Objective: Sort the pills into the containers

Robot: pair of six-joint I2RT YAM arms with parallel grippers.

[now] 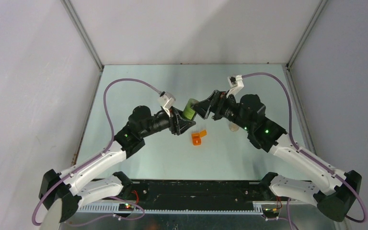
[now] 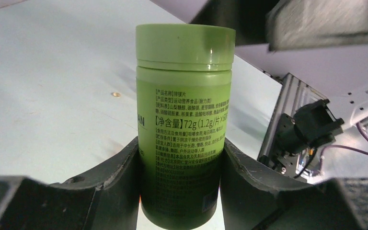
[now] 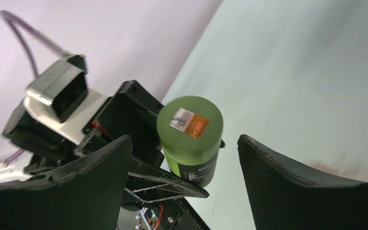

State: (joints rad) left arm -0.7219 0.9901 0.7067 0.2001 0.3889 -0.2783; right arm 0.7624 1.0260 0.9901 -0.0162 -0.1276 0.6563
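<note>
Bottle: a green cylindrical plastic bottle with dark printed text, its green screw lid on, mid-table between the two arms. Its base is held clear of the pale green table.
Left gripper: clamped on the bottle's lower body, one finger on each side.
Right gripper: jaws wide apart, flanking the lid end and touching nothing.
Handling: it looks rigid, smooth-walled and fairly light. The glossy label may slip, so the low grip on the body suits it, and the lid is best taken around its rim.
Other containers: a small orange plastic box lies just near of the bottle. A clear vial stands to the right, beside the right arm.
</note>
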